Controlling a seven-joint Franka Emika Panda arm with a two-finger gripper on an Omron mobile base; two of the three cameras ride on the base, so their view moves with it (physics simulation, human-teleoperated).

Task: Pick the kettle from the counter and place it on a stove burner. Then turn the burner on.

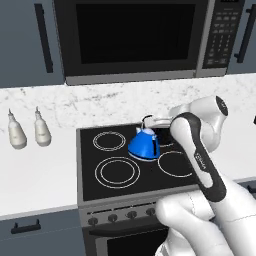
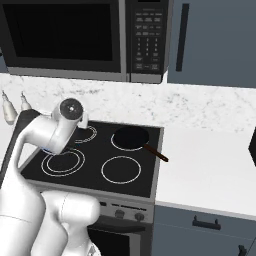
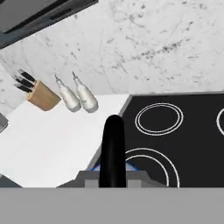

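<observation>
We see the small bright-blue cone-shaped kettle [image 1: 144,144] over the black glass cooktop [image 1: 100,187], between burner rings, mostly hidden by the arm in the right base view. The two-finger claw [image 1: 150,121] is clamped tight on its thin black arched handle [image 3: 113,148]; fingertips are hard to make out.

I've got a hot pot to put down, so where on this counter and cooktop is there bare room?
Free: the plain white counter right of the black glass cooktop; the front burner rings. Free too: counter in front of the two white bottles. Crowded: mid cooktop, where the shut pincer holds the small bright-blue kettle, and the back right ring under the black frying pan.
</observation>
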